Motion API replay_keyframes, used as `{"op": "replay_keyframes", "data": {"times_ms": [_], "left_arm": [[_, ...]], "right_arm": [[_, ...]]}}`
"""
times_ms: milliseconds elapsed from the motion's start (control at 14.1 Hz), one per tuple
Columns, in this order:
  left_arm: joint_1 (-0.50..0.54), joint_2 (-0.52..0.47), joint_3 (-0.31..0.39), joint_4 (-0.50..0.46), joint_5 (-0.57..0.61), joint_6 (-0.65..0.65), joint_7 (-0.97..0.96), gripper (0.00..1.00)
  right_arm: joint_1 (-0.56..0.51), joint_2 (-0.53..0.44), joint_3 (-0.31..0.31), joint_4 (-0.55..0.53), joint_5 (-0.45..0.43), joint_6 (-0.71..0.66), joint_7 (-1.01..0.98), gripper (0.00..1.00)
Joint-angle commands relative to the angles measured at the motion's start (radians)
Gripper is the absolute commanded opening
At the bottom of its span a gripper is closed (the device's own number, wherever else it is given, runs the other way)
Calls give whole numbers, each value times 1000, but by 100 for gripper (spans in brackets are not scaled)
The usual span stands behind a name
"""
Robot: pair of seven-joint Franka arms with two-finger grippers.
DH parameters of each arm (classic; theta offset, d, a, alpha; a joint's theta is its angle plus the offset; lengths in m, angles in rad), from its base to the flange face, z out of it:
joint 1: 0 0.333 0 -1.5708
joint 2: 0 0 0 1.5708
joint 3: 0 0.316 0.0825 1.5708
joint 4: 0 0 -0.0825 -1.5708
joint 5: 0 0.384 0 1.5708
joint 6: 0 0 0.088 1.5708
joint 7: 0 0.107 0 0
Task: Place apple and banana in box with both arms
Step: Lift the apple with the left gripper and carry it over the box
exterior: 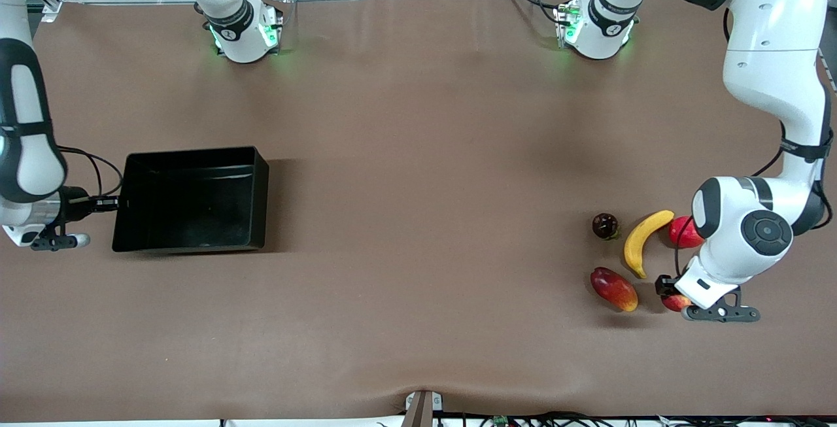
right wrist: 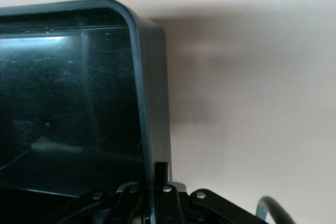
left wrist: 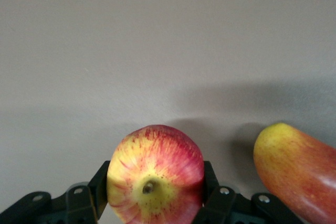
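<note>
The apple point(exterior: 677, 302), red with a yellow speckled patch round its stem, is held off the table at the left arm's end. My left gripper point(exterior: 667, 290) is closed on it. In the left wrist view the apple point(left wrist: 155, 174) sits between the two black fingers point(left wrist: 100, 188), which press on both its sides. The banana point(exterior: 644, 239) lies beside it, a little farther from the front camera. The black box point(exterior: 189, 204) stands empty at the right arm's end. My right gripper point(exterior: 116, 203) is shut on the box's end wall point(right wrist: 149, 77), one finger inside and one outside.
A red-and-yellow mango-like fruit point(exterior: 613, 288) lies beside the apple, toward the table's middle; it also shows in the left wrist view point(left wrist: 299, 177). A plain red round fruit point(exterior: 681, 231) and a dark round fruit point(exterior: 605, 225) flank the banana.
</note>
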Motion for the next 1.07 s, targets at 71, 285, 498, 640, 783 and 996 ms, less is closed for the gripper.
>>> {"op": "replay_keyframes", "data": {"times_ms": [71, 285, 498, 640, 783, 996], "left_arm": [[-16, -181, -37, -31, 22, -216, 0, 0], [-9, -300, -86, -72, 2, -359, -11, 0], [-10, -444, -98, -179, -102, -402, -26, 0], [-10, -543, -118, -254, -134, -407, -41, 0], [-12, -587, -159, -270, -137, -466, -118, 0], [-12, -611, -225, -290, -153, -511, -211, 0]], "right_arm": [[140, -62, 6, 24, 69, -89, 194, 0], [278, -82, 6, 23, 132, -92, 416, 0], [444, -90, 5, 24, 146, -71, 481, 0], [521, -84, 5, 21, 187, -28, 527, 0], [599, -78, 5, 12, 219, 49, 611, 0], [732, -66, 3, -8, 220, 155, 653, 0]]}}
